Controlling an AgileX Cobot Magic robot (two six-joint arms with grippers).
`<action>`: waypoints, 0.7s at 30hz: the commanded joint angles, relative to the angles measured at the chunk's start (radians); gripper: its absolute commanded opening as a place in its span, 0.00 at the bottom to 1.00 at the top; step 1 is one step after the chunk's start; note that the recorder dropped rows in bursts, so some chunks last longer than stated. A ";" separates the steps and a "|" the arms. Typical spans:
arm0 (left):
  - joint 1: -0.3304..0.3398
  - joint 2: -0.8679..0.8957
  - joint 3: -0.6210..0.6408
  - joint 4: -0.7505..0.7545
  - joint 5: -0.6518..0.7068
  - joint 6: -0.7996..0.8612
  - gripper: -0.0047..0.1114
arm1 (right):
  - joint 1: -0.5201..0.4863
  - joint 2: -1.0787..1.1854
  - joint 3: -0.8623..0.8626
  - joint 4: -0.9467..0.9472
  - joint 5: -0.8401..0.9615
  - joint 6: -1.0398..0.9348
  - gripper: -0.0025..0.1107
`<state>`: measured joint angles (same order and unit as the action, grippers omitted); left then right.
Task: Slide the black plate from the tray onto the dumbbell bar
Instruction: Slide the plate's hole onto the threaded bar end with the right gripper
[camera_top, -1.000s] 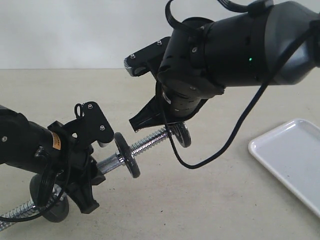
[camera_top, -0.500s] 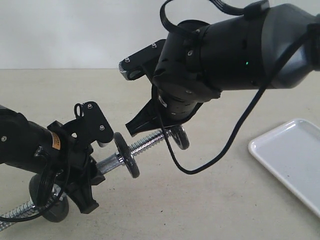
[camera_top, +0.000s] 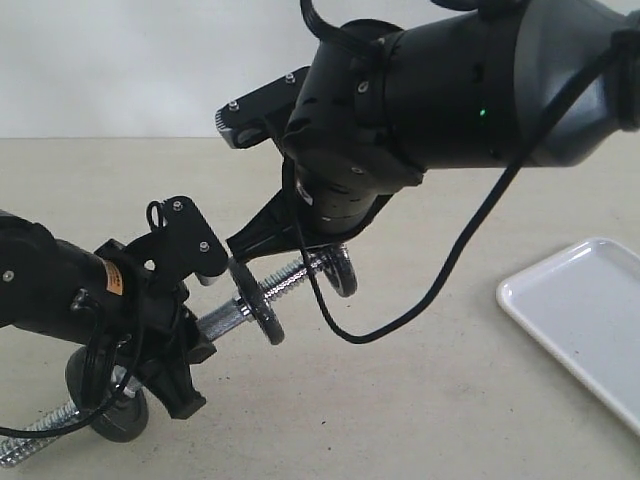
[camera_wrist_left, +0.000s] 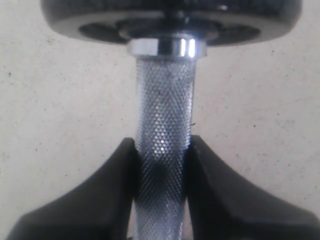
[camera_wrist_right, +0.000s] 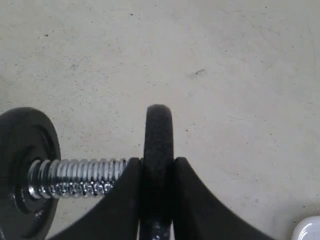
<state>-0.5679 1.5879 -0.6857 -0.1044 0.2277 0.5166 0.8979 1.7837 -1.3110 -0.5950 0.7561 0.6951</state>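
My left gripper (camera_wrist_left: 162, 145) is shut on the dumbbell bar's cross-hatched shaft (camera_wrist_left: 165, 115), just below a chrome nut (camera_wrist_left: 167, 47) and a fixed black disc (camera_wrist_left: 170, 20). In the exterior view the dumbbell bar (camera_top: 215, 320) slants up to the right from my left gripper (camera_top: 195, 325). My right gripper (camera_wrist_right: 158, 162) is shut on the black plate (camera_wrist_right: 158, 132), held edge-on at the bar's threaded end (camera_wrist_right: 80, 175). The plate (camera_top: 342, 272) sits a short way from the fixed disc (camera_top: 255, 303). The fingers hide its centre hole.
The white tray (camera_top: 585, 310) lies on the table at the right with nothing in it; its corner (camera_wrist_right: 311, 231) shows in the right wrist view. A second fixed disc (camera_top: 110, 408) and the other threaded end (camera_top: 35, 440) rest low at the left.
My right gripper has carried the black plate leftward along the threaded end, closer to the fixed disc. The left arm and bar have shifted only slightly.
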 joint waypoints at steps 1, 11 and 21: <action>-0.001 -0.041 -0.037 -0.022 -0.526 -0.007 0.08 | 0.020 -0.017 -0.017 -0.019 -0.024 0.001 0.02; -0.001 -0.041 -0.037 -0.022 -0.541 -0.007 0.08 | 0.080 -0.017 -0.017 -0.011 -0.048 0.018 0.02; -0.001 -0.041 -0.037 -0.022 -0.539 -0.007 0.08 | 0.082 -0.017 -0.017 -0.017 -0.050 0.010 0.02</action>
<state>-0.5679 1.5841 -0.6857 -0.1026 0.2336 0.5317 0.9455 1.7837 -1.3116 -0.6191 0.7841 0.7182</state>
